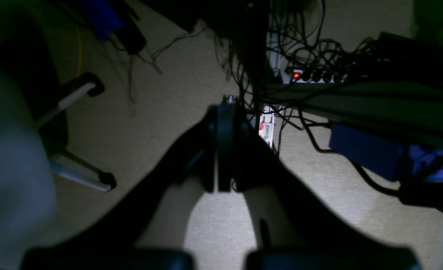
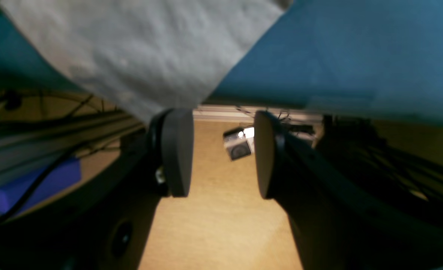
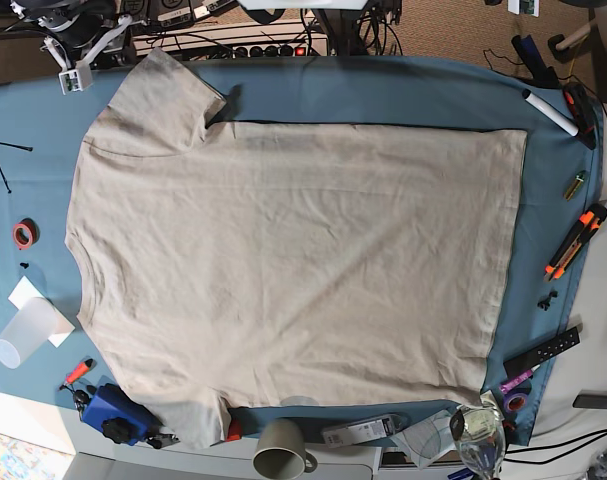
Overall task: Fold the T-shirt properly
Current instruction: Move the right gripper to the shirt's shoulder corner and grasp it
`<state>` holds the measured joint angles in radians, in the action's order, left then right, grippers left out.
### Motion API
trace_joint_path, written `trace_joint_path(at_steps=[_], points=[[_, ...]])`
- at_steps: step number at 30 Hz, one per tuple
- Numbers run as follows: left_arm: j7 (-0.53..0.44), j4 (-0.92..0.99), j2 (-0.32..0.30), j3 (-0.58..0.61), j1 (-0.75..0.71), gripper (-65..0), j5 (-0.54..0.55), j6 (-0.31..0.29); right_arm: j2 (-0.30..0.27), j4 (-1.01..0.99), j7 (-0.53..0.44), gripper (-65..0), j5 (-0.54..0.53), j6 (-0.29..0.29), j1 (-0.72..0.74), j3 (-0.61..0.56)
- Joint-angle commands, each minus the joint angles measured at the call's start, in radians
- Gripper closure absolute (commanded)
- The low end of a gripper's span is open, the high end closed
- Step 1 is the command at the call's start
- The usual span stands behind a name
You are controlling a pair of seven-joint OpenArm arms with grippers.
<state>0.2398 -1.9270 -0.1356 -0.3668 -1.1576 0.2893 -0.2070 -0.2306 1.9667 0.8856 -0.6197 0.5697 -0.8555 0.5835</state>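
The beige T-shirt point(image 3: 293, 260) lies spread flat on the teal table cloth point(image 3: 383, 90), collar side to the left and hem to the right, sleeves at top left and bottom left. In the right wrist view a corner of the shirt point(image 2: 142, 48) lies on the cloth point(image 2: 337, 56) at the table edge. My right gripper point(image 2: 221, 123) is open and empty just below that edge, its left pad close under the corner. My left gripper point(image 1: 224, 112) is shut on nothing, off the table above the carpet floor. My right gripper shows at the top left of the base view.
Around the shirt lie a clear cup point(image 3: 28, 330), a red tape roll point(image 3: 23, 234), a blue object point(image 3: 113, 412), a grey mug point(image 3: 281, 448), orange cutters point(image 3: 575, 242) and a black remote point(image 3: 543, 350). A power strip point(image 1: 315, 76) and cables lie below the left gripper.
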Motion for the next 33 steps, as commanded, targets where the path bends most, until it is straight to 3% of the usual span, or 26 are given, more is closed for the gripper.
trace_joint_path(at_steps=[1,5,10,13,19,24,30,33], points=[[-0.011,-0.014,-0.004,-0.003,-0.020,0.0,0.003,-0.001,-0.010,-0.001,-0.018,-26.6,-0.028,0.006,-0.008,0.010],[-0.012,-0.014,-0.004,-0.003,-0.019,0.0,0.003,-0.001,-0.010,-0.104,-0.016,-26.6,-0.050,0.033,0.027,0.006],[-0.011,-0.014,-0.003,-0.003,-0.020,0.0,0.003,-0.001,-0.011,-0.233,0.027,-26.6,-0.142,0.128,0.098,0.006],[-0.011,-0.014,-0.003,-0.003,-0.020,0.0,0.003,-0.001,-0.011,-0.233,0.077,-26.6,-0.237,0.128,0.117,0.006],[-0.011,-0.014,-0.003,-0.003,-0.019,0.0,0.003,-0.001,-0.011,-0.233,0.126,-26.5,-0.296,0.128,0.126,0.006],[-0.011,-0.014,-0.003,-0.003,-0.020,0.0,0.003,-0.001,-0.011,-0.233,0.201,-26.5,-0.434,0.128,0.127,0.006],[-0.011,-0.014,-0.003,-0.003,-0.020,0.0,0.003,-0.001,-0.011,-0.232,0.225,-26.5,-0.471,0.128,0.126,0.007],[-0.011,-0.014,-0.003,-0.003,-0.020,0.0,0.003,-0.001,-0.011,-0.232,0.289,-26.4,-0.549,0.128,0.126,0.007]])
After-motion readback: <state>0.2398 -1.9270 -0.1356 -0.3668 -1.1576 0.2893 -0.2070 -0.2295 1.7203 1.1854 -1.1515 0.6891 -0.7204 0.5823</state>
